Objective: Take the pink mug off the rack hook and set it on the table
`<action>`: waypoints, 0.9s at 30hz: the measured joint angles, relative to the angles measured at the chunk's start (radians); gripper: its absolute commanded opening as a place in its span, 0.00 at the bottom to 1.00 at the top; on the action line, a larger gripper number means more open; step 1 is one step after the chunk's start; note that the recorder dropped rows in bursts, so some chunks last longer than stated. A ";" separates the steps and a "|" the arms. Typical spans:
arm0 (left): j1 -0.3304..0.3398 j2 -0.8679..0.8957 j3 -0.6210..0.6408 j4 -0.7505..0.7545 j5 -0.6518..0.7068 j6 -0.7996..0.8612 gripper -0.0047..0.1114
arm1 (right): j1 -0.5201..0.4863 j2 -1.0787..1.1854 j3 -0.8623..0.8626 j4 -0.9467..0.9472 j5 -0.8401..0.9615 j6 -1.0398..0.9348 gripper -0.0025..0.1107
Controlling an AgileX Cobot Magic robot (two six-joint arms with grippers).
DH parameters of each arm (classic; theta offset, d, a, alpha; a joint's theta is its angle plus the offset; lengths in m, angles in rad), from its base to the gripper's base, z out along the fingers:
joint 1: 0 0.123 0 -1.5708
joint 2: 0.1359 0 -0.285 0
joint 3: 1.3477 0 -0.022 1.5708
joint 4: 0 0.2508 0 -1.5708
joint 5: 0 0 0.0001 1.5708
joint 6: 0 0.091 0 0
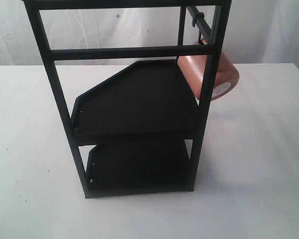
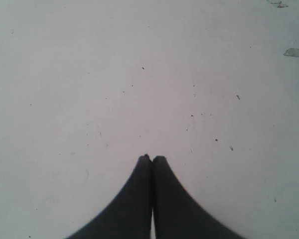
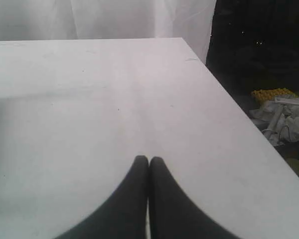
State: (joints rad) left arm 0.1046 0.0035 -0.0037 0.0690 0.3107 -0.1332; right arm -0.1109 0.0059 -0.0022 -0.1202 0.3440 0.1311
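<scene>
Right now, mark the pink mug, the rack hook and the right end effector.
pink mug (image 1: 224, 73), exterior view, side wall.
rack hook (image 1: 196, 21), exterior view, its black stem.
right end effector (image 3: 148, 160), right wrist view, between shut fingertips.

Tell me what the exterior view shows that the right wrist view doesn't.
Exterior only: the black rack and the pink mug hanging from the hook at the rack's upper right, tilted, with the white sticker on its base showing. No gripper appears there. Right wrist only: the right gripper, shut with fingertips together, and clutter past the edge of the table. Both: the white table.
</scene>
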 measured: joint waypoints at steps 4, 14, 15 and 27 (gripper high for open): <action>0.000 0.000 0.000 0.000 0.000 0.000 0.04 | 0.000 0.000 0.000 -0.029 0.000 0.000 0.02; 0.000 0.000 0.000 0.000 0.000 0.000 0.04 | 0.000 -0.002 0.000 -0.355 -0.117 0.000 0.02; 0.000 0.000 0.000 0.000 0.000 0.000 0.04 | 0.000 -0.002 0.000 -0.367 -0.146 0.000 0.02; 0.000 0.000 0.000 0.000 0.000 0.000 0.04 | 0.000 -0.005 0.000 -0.260 -0.796 0.695 0.02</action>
State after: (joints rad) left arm 0.1046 0.0035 -0.0037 0.0690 0.3107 -0.1332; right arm -0.1109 0.0013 -0.0022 -0.3803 -0.4515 0.8264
